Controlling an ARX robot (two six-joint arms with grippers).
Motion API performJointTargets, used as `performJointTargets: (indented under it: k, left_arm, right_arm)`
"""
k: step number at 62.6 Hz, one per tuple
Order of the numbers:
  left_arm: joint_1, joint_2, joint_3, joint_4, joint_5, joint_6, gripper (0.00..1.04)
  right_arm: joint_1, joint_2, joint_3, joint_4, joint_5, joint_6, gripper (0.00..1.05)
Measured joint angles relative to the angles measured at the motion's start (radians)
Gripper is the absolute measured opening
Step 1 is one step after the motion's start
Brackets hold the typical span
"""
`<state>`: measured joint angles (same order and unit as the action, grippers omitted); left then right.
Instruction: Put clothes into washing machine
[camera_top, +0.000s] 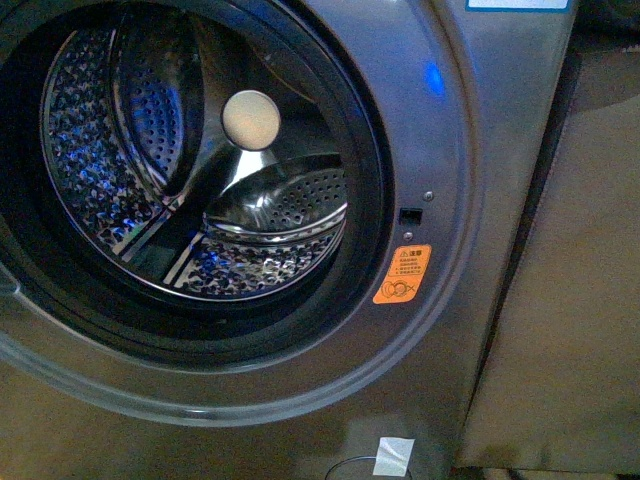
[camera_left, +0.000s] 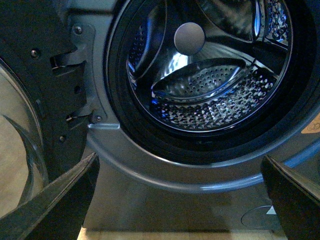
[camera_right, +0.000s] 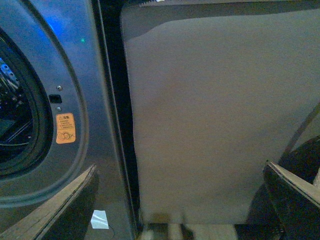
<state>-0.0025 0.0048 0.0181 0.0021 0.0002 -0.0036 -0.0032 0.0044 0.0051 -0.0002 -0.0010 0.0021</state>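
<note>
1. Front view: the washing machine fills the frame with its round porthole open, close ahead and left of centre. Inside, the perforated steel drum shines, with a paddle low at the back. An orange sticker sits on the front just right of the porthole ring, and a blue light glows above it. A scrap of white tape is stuck low on the front. A grey-brown panel stands just beside the machine on its right.
2. Left wrist view: the left gripper faces the porthole, jaws spread wide with nothing between them. The fingers are dark. The open door hangs on its hinge beside the opening.
3. Right wrist view: the right gripper is likewise spread wide and empty, facing the panel, with the machine's front and sticker off to one side.
</note>
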Motion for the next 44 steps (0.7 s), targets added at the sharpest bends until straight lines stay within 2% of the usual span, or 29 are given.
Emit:
performJointTargets:
  k: [44]
  left_arm:
    - [0.000,0.000,0.000,0.000,0.000,0.000,0.98]
  right_arm:
    - [0.000,0.000,0.000,0.000,0.000,0.000,0.97]
